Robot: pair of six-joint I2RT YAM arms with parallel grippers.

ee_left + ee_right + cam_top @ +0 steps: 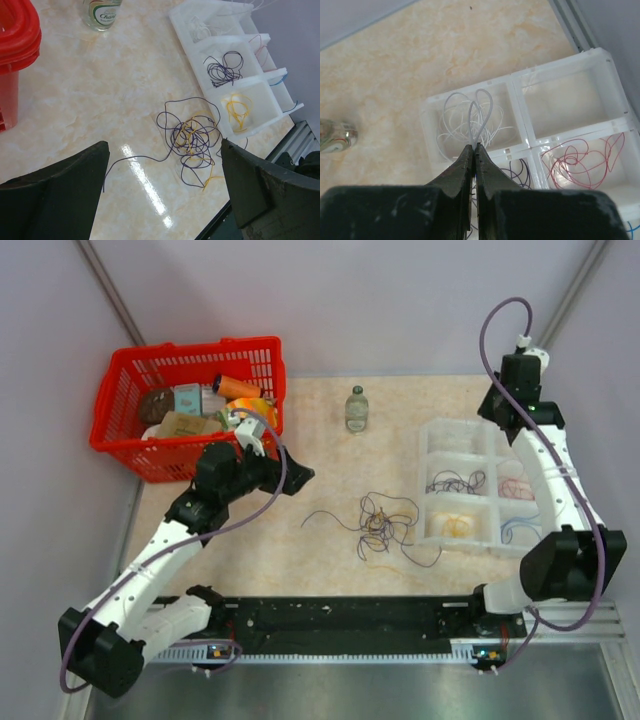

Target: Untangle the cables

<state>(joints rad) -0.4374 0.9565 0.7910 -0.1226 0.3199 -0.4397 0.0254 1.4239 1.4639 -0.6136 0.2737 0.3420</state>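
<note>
- The red basket (200, 346) sits at the 10 o'clock corner of the bench (300, 420), filled with packets and tins.
- The left tool (162, 147) hangs at 4 o'clock of the basket, jaws spread wide with nothing in them. In its wrist view the tangle lies beyond the two fingers, untouched.
- A glass bottle (357, 408) stands upright at 12 o'clock of the tangle, well apart from it.
- The cables (382, 525) lie as a loose knot of dark purple and yellow strands near the bench's middle, with one purple end trailing toward 9 o'clock.
- The white tray (421, 490) lies at 3 o'clock of the knot, just beside it. Purple loops (452, 482) fill its middle left cell, yellow loops (455, 525) the near left, red loops (515, 488) the middle right, and a blue strand (515, 530) the near right.
- The right tool (474, 146) hovers over the tray's far left cell, jaws pressed together on a white cable (480, 107), whose loop stands up from the tips, above more white strands in that cell.
</note>
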